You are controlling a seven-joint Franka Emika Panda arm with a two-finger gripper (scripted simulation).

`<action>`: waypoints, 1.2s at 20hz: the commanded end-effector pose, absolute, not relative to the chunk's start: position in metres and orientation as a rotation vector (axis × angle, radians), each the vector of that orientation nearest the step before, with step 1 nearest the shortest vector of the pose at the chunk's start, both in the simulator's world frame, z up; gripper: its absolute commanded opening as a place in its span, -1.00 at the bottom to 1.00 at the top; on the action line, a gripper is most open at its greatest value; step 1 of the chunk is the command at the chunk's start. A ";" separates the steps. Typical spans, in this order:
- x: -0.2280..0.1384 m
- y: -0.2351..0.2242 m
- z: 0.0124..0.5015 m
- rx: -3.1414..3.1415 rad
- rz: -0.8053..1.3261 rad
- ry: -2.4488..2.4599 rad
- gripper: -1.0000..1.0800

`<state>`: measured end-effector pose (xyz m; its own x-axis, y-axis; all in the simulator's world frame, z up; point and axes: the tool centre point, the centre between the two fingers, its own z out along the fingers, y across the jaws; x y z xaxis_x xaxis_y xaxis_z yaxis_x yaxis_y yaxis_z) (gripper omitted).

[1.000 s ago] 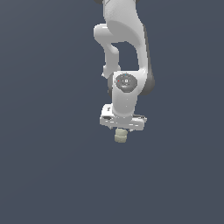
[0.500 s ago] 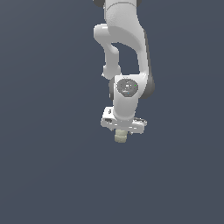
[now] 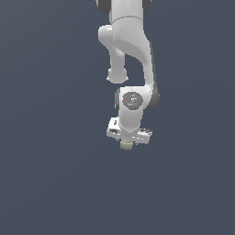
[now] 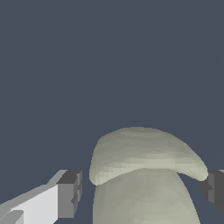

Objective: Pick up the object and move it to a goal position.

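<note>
The object (image 3: 126,145) is a small pale yellowish-beige lump that pokes out just below the white gripper (image 3: 128,139) in the exterior view. In the wrist view the object (image 4: 144,175) stands between the two dark fingertips (image 4: 70,199), with a rounded cap on a narrower chunk. The jaws stand open around it. The white arm (image 3: 131,55) comes down from the top of the exterior view to the gripper. The object's upper part is hidden by the hand in the exterior view.
A plain dark blue-grey surface fills the background in both views. No other objects, edges or markers show.
The gripper has shifted very slightly downward in the exterior view, and the arm's upper links have shifted a little.
</note>
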<state>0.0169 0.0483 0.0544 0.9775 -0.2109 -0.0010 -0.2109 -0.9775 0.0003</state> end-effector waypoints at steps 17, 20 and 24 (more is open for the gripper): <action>0.018 0.048 0.042 3.124 0.000 -0.335 -1.00; 0.017 0.041 0.043 3.124 0.000 -0.335 -1.00; 0.013 0.021 0.047 3.124 0.000 -0.335 -1.00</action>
<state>0.0147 0.0303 0.0453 0.9776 -0.2106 -0.0006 -0.2106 -0.9776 -0.0003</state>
